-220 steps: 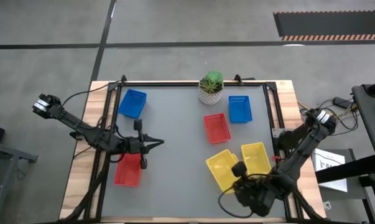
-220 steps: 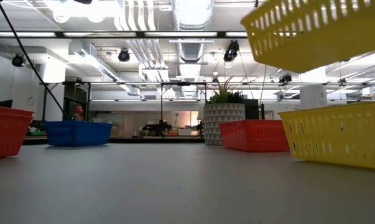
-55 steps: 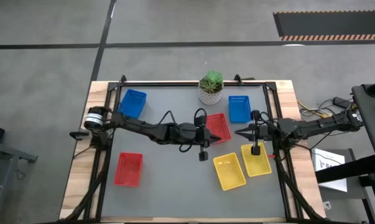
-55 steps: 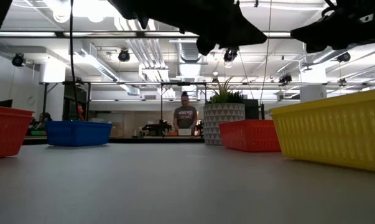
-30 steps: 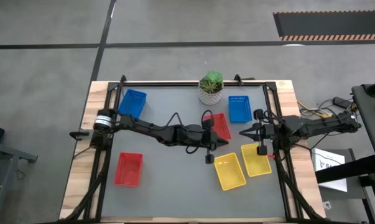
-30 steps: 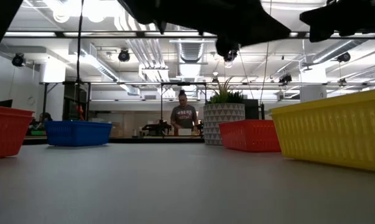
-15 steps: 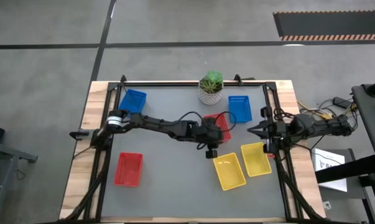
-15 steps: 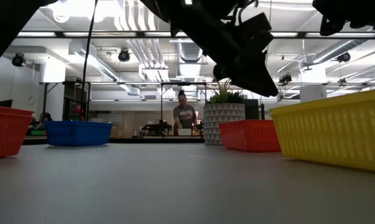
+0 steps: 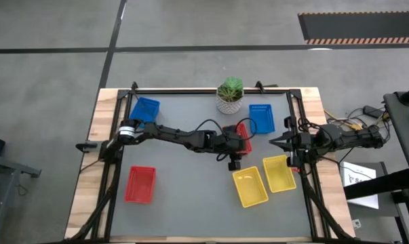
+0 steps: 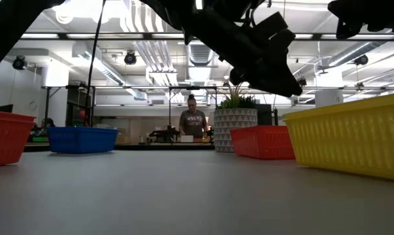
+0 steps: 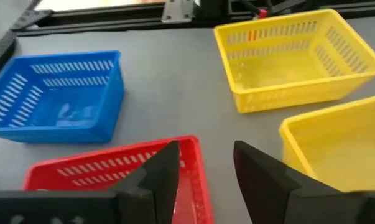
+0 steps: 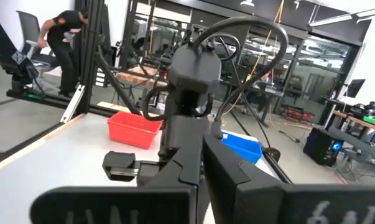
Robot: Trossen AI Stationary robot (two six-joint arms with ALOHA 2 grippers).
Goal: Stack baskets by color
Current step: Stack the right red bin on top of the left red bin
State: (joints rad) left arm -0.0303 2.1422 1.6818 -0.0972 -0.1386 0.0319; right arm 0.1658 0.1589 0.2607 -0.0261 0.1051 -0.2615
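The left gripper (image 11: 203, 168) hangs with fingers apart over the near rim of a red basket (image 9: 241, 137), which the arm mostly hides from above. Two yellow baskets (image 9: 249, 186) sit close by, and a blue basket (image 9: 261, 118) lies beyond. The right gripper (image 9: 273, 143), fingers together, holds nothing at the table's right edge. No writing is legible.
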